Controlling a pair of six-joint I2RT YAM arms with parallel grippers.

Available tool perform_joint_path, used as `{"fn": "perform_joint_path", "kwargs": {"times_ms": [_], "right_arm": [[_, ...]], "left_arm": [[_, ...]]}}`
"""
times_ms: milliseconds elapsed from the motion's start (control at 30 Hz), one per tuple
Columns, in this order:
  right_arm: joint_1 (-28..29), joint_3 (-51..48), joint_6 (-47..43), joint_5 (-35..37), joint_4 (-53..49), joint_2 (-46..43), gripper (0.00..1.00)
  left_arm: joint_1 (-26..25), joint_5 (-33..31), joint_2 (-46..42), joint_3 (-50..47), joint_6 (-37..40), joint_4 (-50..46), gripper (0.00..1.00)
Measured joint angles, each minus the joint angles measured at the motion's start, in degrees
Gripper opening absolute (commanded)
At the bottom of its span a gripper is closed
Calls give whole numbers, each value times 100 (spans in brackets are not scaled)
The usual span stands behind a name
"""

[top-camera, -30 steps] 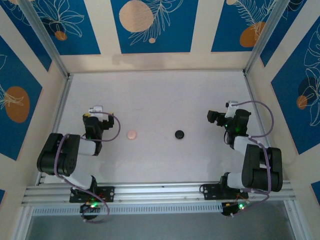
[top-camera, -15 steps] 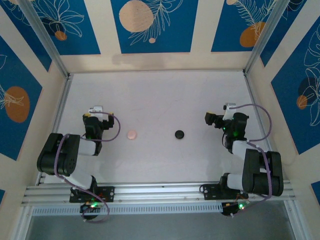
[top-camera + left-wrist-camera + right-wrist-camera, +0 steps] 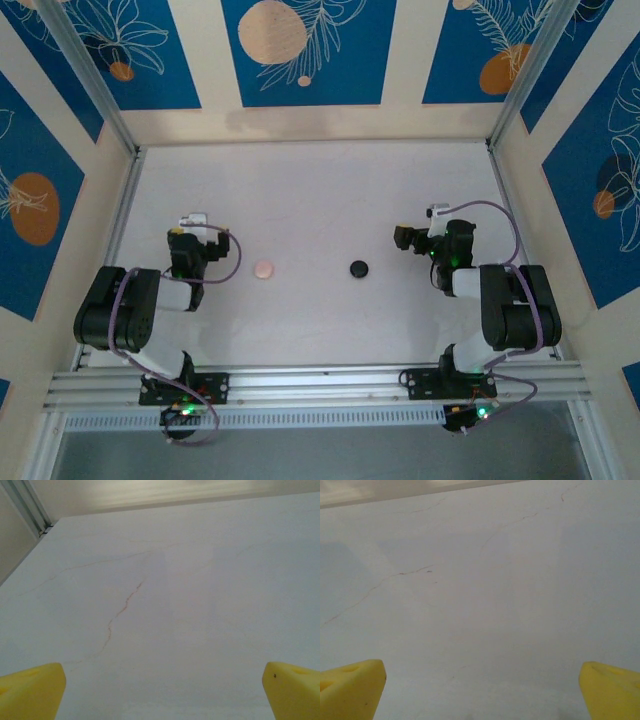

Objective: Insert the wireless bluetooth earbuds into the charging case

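Observation:
A round pale pink charging case [image 3: 263,270] and a round black charging case [image 3: 359,268] lie apart on the white table [image 3: 310,200]. The tiny earbuds are out of view. My left gripper [image 3: 189,226] rests left of the pink case, pointing toward the back wall. Its yellow fingertips [image 3: 31,692] stand wide apart over bare table, so the left gripper [image 3: 162,695] is open and empty. My right gripper [image 3: 404,238] points toward the back wall, a short way right of the black case. The right gripper [image 3: 482,690] is also open, its fingertips [image 3: 610,687] spread with nothing between them.
Aluminium rails [image 3: 120,215] run along the table's sides, and patterned blue and cream walls [image 3: 300,50] close it in. Thin hairline cracks [image 3: 120,612] mark the table surface.
My right arm has swung left, bringing its gripper closer to the black case. The left arm and both cases have stayed put.

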Motion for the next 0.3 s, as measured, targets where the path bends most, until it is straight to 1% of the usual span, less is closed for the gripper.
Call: {"fn": "perform_joint_path", "kwargs": {"times_ms": [300], "right_arm": [[0,0,0,20,15,0,99]], "left_arm": [[0,98,0,9,0,-76,100]]}}
